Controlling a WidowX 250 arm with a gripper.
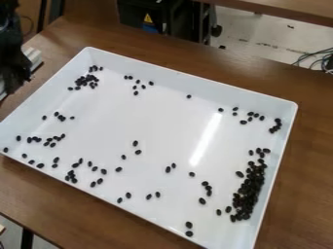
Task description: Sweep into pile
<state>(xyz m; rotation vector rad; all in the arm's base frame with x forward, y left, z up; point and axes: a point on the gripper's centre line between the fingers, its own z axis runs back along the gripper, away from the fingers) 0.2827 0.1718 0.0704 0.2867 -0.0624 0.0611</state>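
The dark gripper [14, 61] is at the upper left edge of the camera view, outside the tray and left of its back left corner. A large white tray [146, 109] lies at an angle on the table, with small black beans spread over it. The densest pile of beans [249, 192] lies along the right wall. A smaller cluster [84, 81] sits in the back left corner. Loose beans [135, 144] dot the middle, and more are scattered along the front, left and back sides.
A pale ridged object [31, 59] is right beside the gripper; whether it is held cannot be told. The brown wooden table [123, 41] surrounds the tray, whose raised walls stand on all sides. Black equipment [159, 17] and cables [315, 59] are behind the table.
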